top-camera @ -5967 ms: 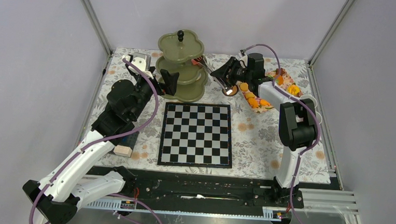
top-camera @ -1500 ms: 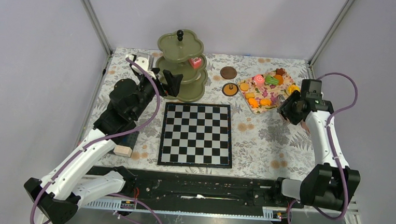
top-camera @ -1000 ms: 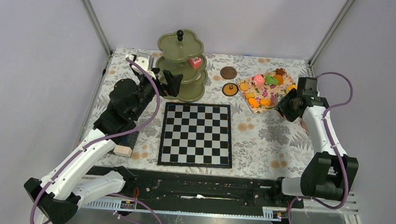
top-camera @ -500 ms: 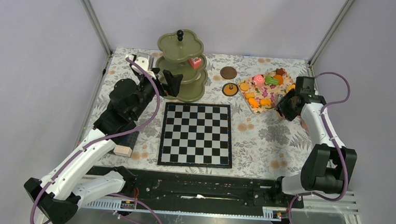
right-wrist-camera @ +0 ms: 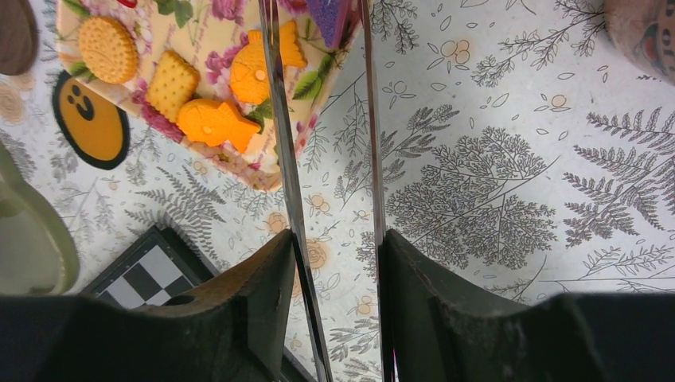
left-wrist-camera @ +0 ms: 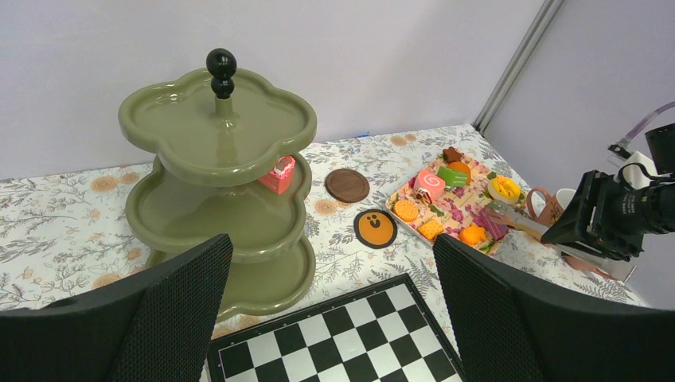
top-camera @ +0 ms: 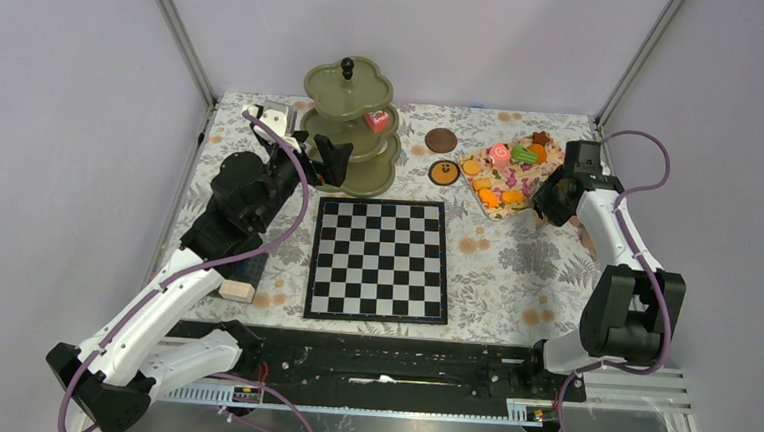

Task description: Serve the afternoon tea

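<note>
The olive-green three-tier stand (top-camera: pixel 349 124) (left-wrist-camera: pixel 215 159) holds a pink-red pastry (top-camera: pixel 376 120) on its middle tier. My left gripper (top-camera: pixel 329 161) (left-wrist-camera: pixel 330 239) hangs open just in front of the stand, holding nothing. Several orange, pink and brown pastries lie on a flowered tray (top-camera: pixel 509 174) (right-wrist-camera: pixel 239 171). My right gripper (top-camera: pixel 549 196) (right-wrist-camera: pixel 334 247) is shut on metal tongs (right-wrist-camera: pixel 369 119). The tongs' two blades reach over the tray's near corner, either side of a purple pastry (right-wrist-camera: pixel 330 16). A pink-patterned cup (right-wrist-camera: pixel 643 32) stands to the right.
The chessboard (top-camera: pixel 379 259) lies at the table's middle. A brown disc (top-camera: pixel 441 139) and an orange smiley disc (top-camera: pixel 445 173) lie between stand and tray. A beige block (top-camera: pixel 237 290) rests near the left arm. Metal posts frame the back corners.
Six seconds ago the right arm held the tongs at the stand, and it has since swung to the tray's right side. Over the last second it crept toward the tray. The left arm is still.
</note>
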Controlling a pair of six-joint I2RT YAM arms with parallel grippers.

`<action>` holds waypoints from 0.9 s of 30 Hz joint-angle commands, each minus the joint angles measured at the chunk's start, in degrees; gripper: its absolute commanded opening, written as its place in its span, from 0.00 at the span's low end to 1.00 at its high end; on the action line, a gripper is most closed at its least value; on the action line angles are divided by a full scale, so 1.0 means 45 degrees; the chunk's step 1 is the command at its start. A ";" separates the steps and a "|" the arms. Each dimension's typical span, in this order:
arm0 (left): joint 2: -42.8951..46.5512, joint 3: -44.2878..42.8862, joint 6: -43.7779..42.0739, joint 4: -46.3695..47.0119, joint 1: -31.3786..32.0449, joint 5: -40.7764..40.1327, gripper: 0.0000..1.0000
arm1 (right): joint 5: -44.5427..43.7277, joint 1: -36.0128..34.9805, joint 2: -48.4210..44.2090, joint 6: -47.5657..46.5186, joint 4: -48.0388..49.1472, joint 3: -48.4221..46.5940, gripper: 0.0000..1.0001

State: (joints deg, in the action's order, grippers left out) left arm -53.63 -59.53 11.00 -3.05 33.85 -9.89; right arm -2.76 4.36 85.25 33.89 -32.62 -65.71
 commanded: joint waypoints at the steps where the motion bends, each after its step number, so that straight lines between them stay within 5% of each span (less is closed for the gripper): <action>1: 0.0198 -0.0071 0.0015 0.0544 0.0037 0.0058 0.99 | -0.1010 -0.0536 0.0333 -0.0498 0.0148 -0.0563 0.50; 15: 0.0132 -0.0054 0.0018 0.0546 0.0037 -0.0004 0.99 | -0.3319 -0.1722 0.0155 -0.2040 0.0252 -0.0591 0.27; 27: 0.0100 -0.0052 -0.0033 0.0541 0.0037 -0.0085 0.99 | -0.0747 -0.1987 -0.1823 -0.3244 0.1924 -0.0617 0.20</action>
State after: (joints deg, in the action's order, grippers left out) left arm -53.63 -59.53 10.98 -3.03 33.85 -9.89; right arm -11.60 -3.22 81.56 21.15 -29.02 -65.73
